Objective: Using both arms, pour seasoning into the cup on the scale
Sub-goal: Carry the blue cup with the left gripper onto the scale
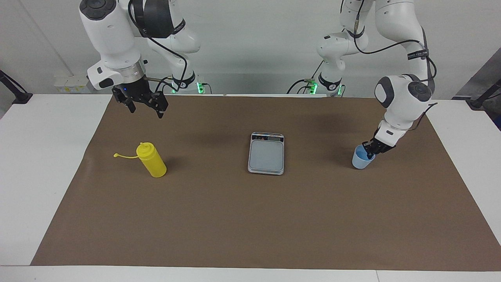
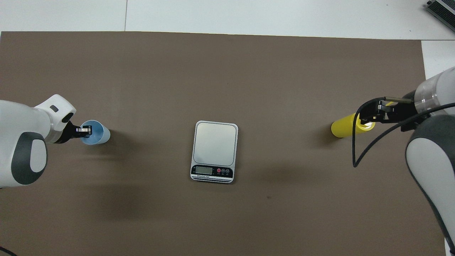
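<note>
At centre: scale (image 1: 266, 153) on brown mat (image 1: 250, 219).
Left gripper (image 1: 370, 150): clamped on cup (image 1: 361, 159) rim, toward the left arm's end from scale.
Right gripper (image 1: 144, 106): fingers spread, over mat near seasoning (image 1: 152, 159).

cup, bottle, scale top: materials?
Cup: light blue, looks like matte plastic, with a thin rim. Bottle: opaque yellow, probably soft plastic, judging by its molded nozzle and thin tethered strap. Scale: silver-grey platform with a dull sheen; brushed metal or metallic-painted plastic, can't tell which.
</note>
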### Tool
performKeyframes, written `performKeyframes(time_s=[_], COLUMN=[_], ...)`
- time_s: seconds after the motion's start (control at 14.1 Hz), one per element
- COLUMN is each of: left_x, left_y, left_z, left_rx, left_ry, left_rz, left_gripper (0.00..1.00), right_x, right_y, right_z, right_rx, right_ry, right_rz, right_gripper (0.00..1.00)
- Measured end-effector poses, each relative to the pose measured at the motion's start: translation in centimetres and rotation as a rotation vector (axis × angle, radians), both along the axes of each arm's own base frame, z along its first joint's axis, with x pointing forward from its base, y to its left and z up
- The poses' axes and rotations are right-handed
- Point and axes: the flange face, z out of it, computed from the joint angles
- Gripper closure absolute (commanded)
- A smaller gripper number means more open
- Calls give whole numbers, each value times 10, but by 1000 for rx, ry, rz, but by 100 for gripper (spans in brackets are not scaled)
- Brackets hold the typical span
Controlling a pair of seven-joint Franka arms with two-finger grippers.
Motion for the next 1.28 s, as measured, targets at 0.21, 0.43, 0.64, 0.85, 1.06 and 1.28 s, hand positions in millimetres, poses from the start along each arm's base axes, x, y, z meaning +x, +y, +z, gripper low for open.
performKeyframes(time_s=[0.21, 0.43, 0.64, 0.85, 1.06, 1.28], left_x=[22, 33, 31, 11, -19, -45], left_y=[-7, -39, -100, -187, -267, -329], left_z=[57, 113, 152, 162, 152, 126], left_rx=[-5, -62, -80, -85, -89, -97], left_ry=[-11, -26, -23, -5, 23, 33], left_rz=[-13, -31, -39, -14, 46, 77], left_gripper=[100, 100, 100, 100, 100, 100], right_x=[0, 0, 0, 0, 0, 0], right_y=[0, 0, 0, 0, 0, 0], right_z=[0, 0, 0, 0, 0, 0], right_rx=[0, 0, 0, 0, 0, 0], right_ry=[0, 0, 0, 0, 0, 0], right_rz=[0, 0, 0, 0, 0, 0], right_gripper=[0, 0, 0, 0, 0, 0])
